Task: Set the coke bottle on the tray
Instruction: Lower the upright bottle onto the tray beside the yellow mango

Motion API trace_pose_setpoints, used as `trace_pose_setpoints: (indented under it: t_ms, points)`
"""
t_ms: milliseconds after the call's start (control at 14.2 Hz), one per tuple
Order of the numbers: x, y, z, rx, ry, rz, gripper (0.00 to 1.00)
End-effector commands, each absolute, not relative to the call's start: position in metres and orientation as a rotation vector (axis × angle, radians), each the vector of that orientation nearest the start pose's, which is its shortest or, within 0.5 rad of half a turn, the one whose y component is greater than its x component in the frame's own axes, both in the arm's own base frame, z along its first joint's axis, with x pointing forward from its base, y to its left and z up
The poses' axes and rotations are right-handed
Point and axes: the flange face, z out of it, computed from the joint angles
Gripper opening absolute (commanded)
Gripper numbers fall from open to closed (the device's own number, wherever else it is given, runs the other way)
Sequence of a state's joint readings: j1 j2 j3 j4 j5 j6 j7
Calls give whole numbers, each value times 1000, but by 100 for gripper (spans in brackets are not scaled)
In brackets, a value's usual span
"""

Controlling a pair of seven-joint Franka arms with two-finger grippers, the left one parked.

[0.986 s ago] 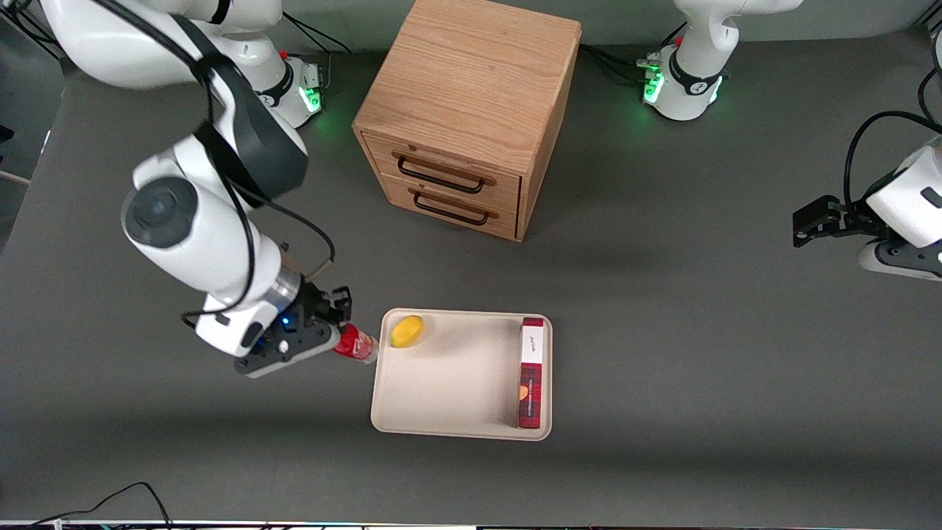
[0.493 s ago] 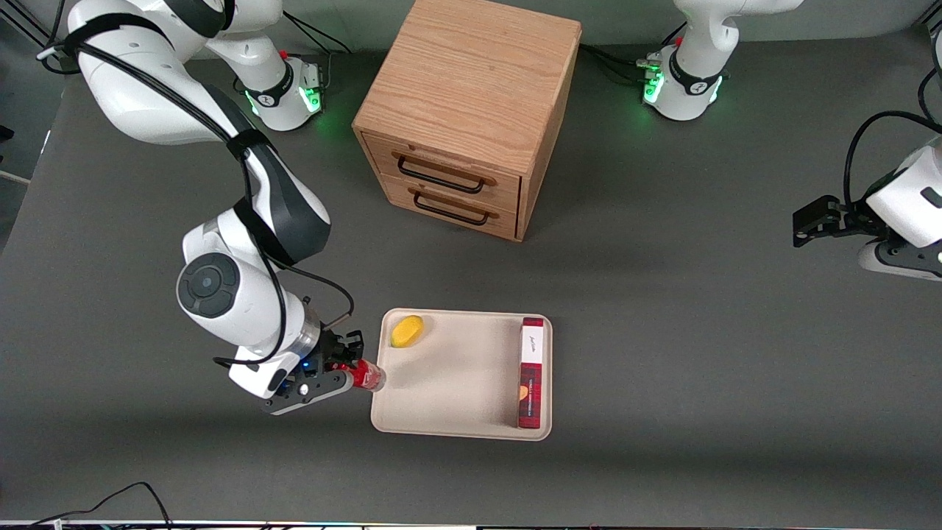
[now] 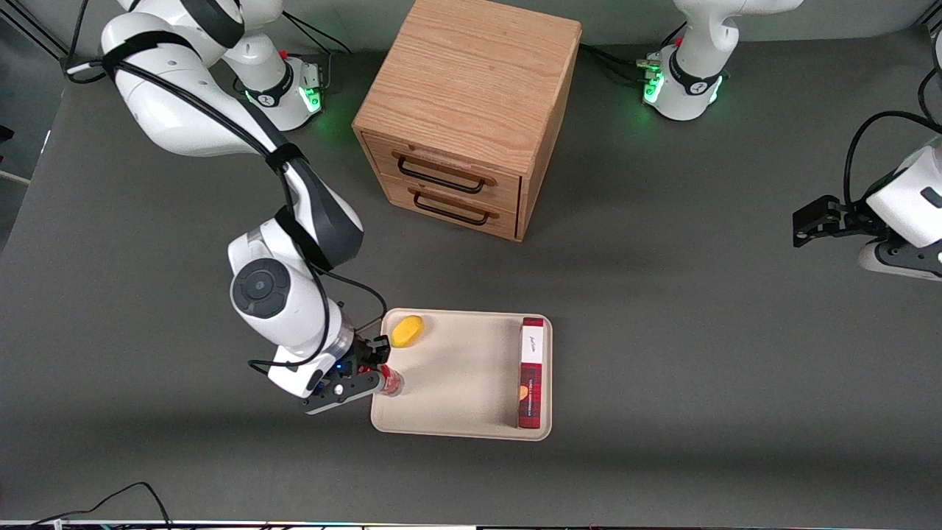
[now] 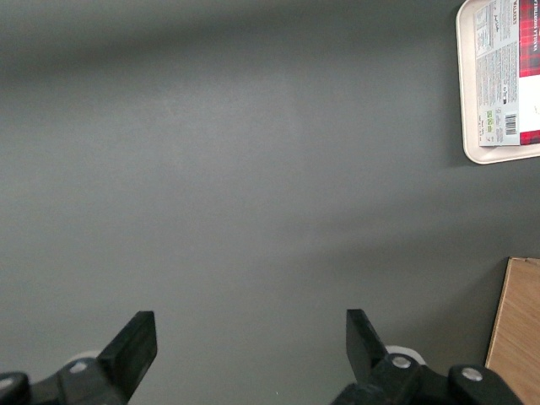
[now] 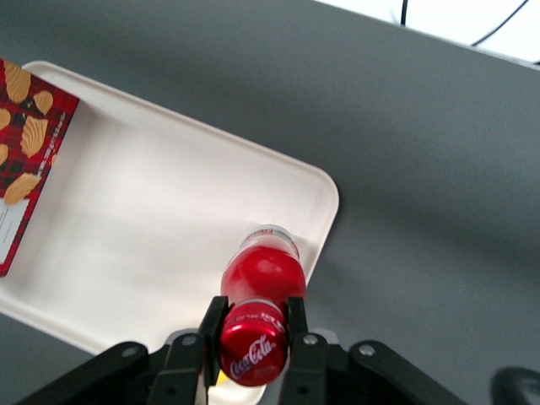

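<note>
My right gripper [image 3: 380,379] is shut on the small red coke bottle [image 3: 391,382] at its capped top. It holds the bottle over the working arm's end of the beige tray [image 3: 456,419], just inside the rim. In the right wrist view the two fingers clamp the red cap [image 5: 253,348] and the bottle [image 5: 262,270] hangs above the tray [image 5: 160,219] near a rounded corner. Whether the clear base touches the tray surface cannot be told.
A yellow lemon-like object [image 3: 407,330] lies on the tray, farther from the camera than the bottle. A long red-and-white box [image 3: 531,372] lies along the tray's edge toward the parked arm. A wooden two-drawer cabinet [image 3: 467,110] stands farther back.
The right arm has mostly lowered the bottle, with a small sideways shift from beside the tray to over the tray's edge. The grip on the bottle has not changed.
</note>
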State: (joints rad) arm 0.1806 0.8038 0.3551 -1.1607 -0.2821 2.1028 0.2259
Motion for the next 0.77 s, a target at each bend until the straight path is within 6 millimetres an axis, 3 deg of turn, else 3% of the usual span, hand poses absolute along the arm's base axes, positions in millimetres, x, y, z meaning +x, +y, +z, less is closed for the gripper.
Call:
trace_pose_setpoints:
  t_ms: [0, 423, 493, 704]
  points:
    - [720, 317, 345, -3034, -440, -368, 0]
    - [721, 323, 331, -3055, -464, -386, 0]
    - [722, 323, 328, -3052, -462, -392, 11]
    - [721, 327, 327, -3054, -471, -403, 62]
